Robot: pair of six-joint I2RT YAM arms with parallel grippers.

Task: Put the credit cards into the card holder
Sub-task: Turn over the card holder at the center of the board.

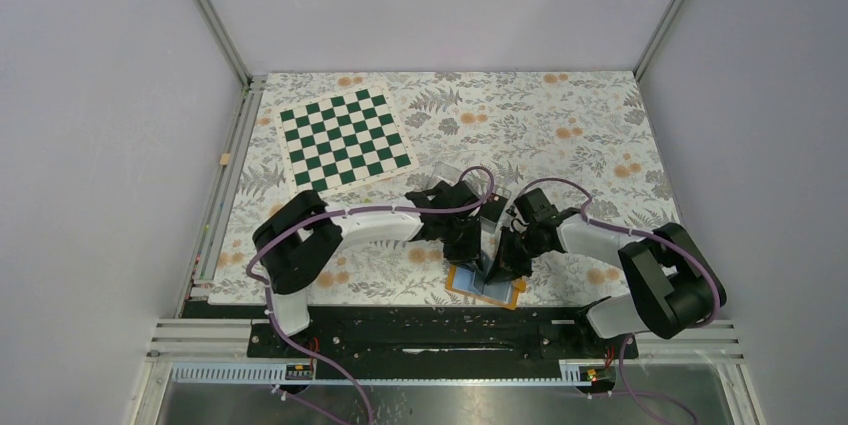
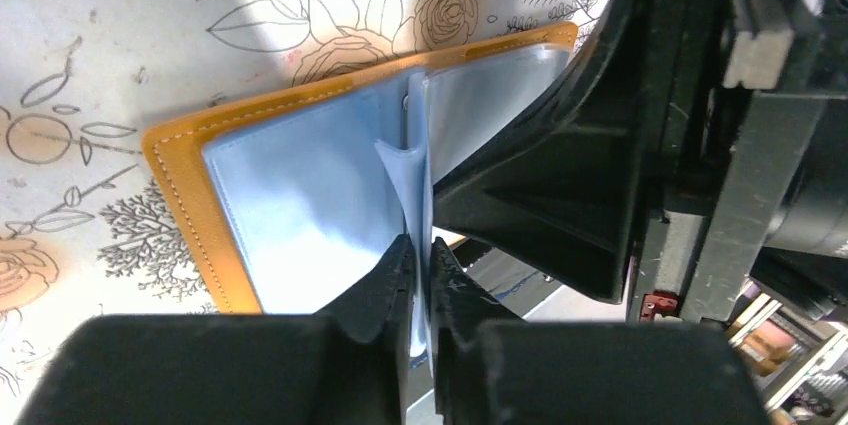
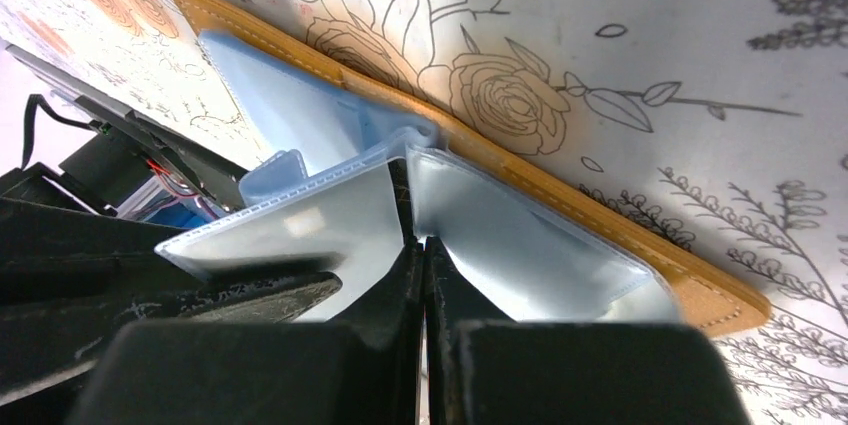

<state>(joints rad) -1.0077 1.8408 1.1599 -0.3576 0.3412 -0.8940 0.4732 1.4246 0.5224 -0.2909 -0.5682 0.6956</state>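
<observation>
While open below closed right tool (image 3: 420, 243), card holder (image 2: 183, 173), pocket leaf (image 2: 417, 150) in left tool's (image 2: 421, 253) grip.

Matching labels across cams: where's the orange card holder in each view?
Top external: card holder lies low centre, open, at the near edge of the floral table cover.
Left wrist: card holder fills the middle, orange rim on the left, blue pockets up.
Right wrist: card holder runs diagonally from upper left to lower right.
Shared landmark: the floral table cover beneath it shows in all three views.
</observation>
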